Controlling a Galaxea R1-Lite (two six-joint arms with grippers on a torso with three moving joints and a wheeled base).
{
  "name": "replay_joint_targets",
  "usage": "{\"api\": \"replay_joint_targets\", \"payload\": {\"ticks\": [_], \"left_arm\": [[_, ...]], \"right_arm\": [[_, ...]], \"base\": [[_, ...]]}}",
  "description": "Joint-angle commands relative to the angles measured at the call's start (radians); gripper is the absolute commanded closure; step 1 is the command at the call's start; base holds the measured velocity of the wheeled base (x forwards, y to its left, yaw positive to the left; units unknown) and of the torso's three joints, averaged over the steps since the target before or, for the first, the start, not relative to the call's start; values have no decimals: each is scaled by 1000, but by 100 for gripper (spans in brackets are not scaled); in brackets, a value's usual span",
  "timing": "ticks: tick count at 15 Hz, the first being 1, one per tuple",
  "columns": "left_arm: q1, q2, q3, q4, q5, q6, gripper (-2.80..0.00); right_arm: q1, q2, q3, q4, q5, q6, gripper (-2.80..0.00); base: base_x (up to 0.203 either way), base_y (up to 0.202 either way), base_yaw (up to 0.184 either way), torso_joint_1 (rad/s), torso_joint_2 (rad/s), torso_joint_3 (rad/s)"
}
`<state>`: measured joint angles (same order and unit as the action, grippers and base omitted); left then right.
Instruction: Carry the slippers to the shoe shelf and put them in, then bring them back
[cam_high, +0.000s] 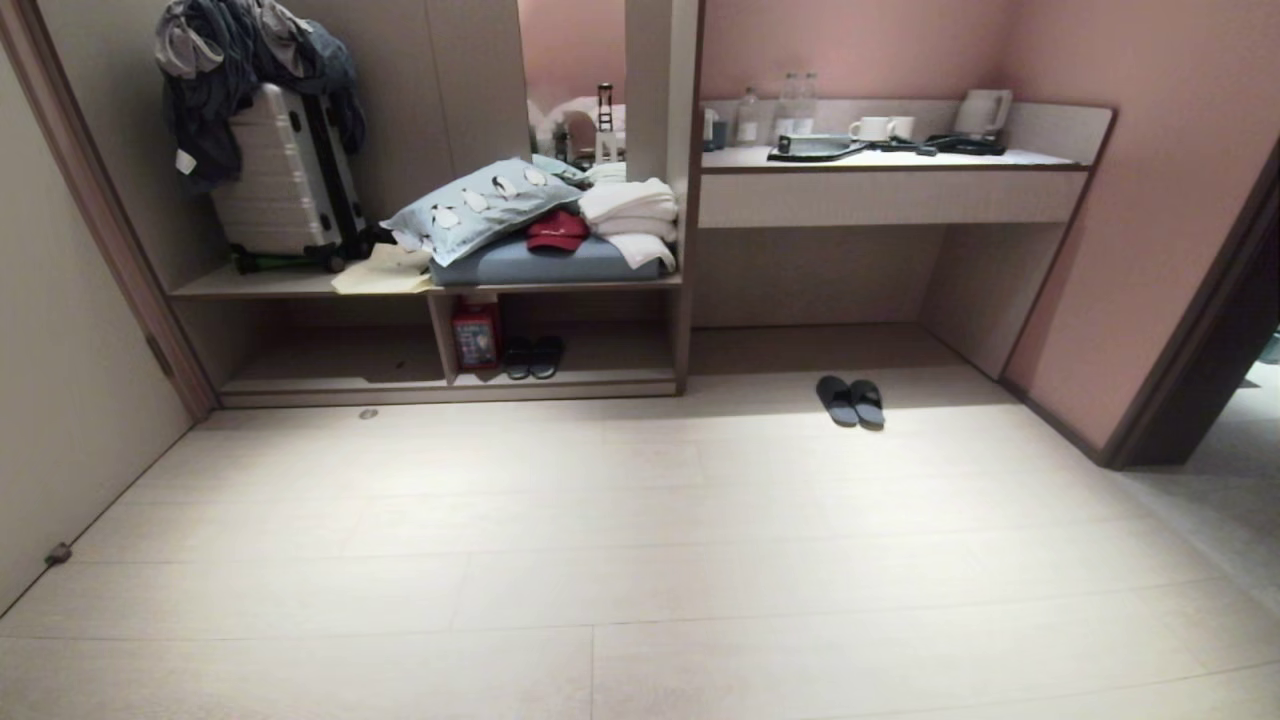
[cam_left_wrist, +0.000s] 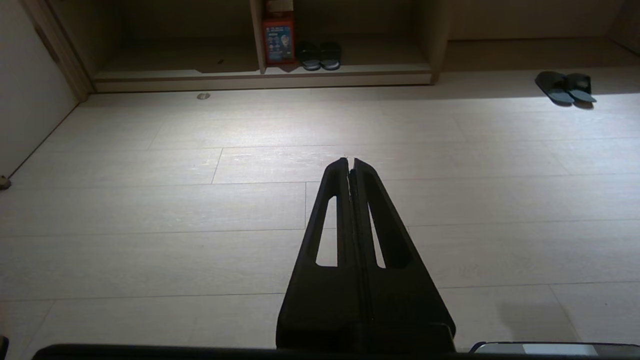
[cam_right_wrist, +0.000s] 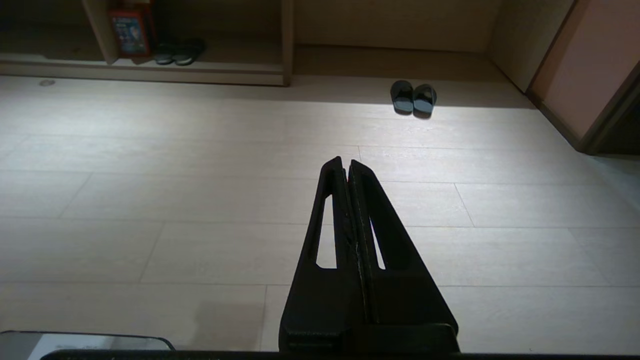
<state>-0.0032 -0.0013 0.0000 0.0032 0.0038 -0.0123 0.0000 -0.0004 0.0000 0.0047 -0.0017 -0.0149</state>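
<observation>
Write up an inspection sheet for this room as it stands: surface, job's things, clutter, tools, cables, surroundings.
Surface: pale plank floor, lit in the middle, shaded toward the furniture.
Job's things: slippers side by side on the floor below the counter, outside the shoe shelf; shelf's right bay holds another dark pair and a red box.
Clutter: suitcase draped with clothes, pillow, red cap, folded white towels on the bench above the shelf.
Tools: left tool and right tool both shut, empty, above bare floor, far from the slippers.
Cables: nothing seen.
Surroundings: pink walls, mugs, kettle and bottles on the counter, dark doorway at right.
</observation>
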Motion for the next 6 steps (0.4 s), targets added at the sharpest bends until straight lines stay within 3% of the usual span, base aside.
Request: {"api": "replay_joint_targets", "payload": {"ticks": [1,4,6], "left_arm": [[0,1,2,0,1,0,0],[0,1,2,0,1,0,0],[0,1,2,0,1,0,0]], "right_arm": [[0,0,2,0,0,-2,0],[0,0,0,4,3,-30,0],[0,-1,2,1,1,4,0]], "base": [[0,0,0,0,0,0],[0,0,0,0,0,0],[0,0,0,0,0,0]]}}
